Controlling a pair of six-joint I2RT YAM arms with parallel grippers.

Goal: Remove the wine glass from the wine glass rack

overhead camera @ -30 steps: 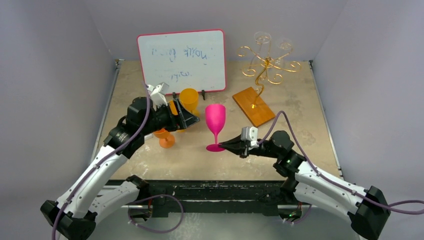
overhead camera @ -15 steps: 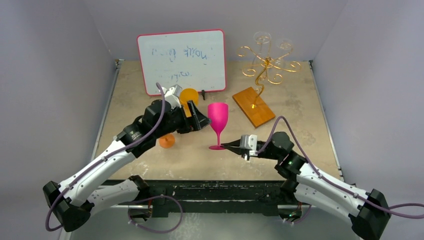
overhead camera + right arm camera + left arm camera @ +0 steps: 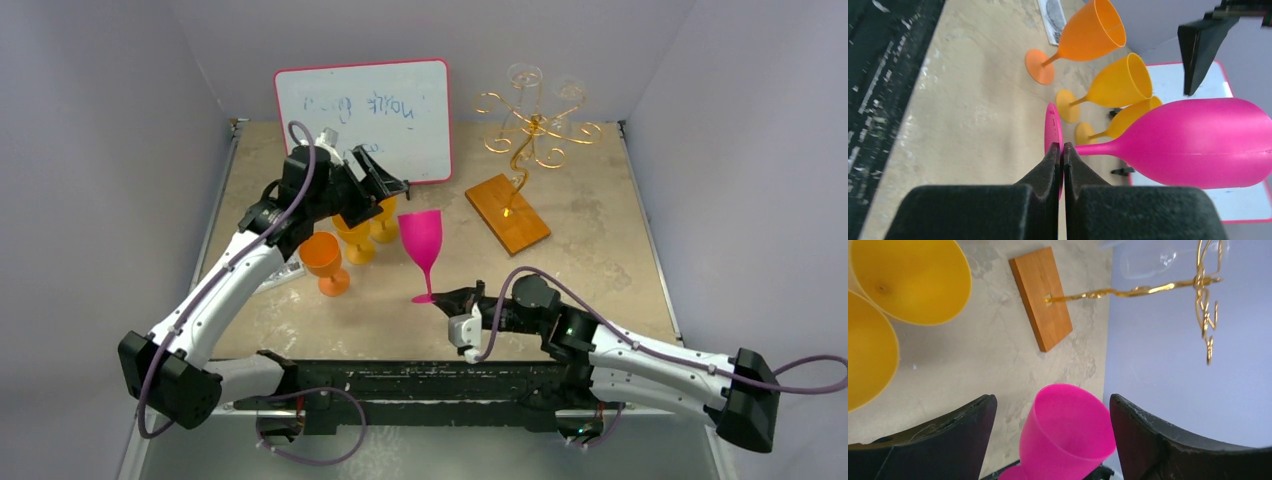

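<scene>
One wine glass rack (image 3: 533,125) stands at the far right of the table (image 3: 600,250), its wooden base (image 3: 507,213) lying nearer. Two clear wine glasses (image 3: 524,75) (image 3: 570,88) hang at its top, well apart from both arms. Left of the rack are four coloured glasses: one pink glass (image 3: 422,238), slightly tilted, one orange glass (image 3: 321,255), and two yellow glasses (image 3: 355,235) (image 3: 384,218). One whiteboard (image 3: 365,110) leans at the far centre. The left gripper (image 3: 383,172) is spread wide above the yellow glasses and grips nothing. The right gripper (image 3: 1061,150) is pinched tight on the rim of the pink glass's foot.
</scene>
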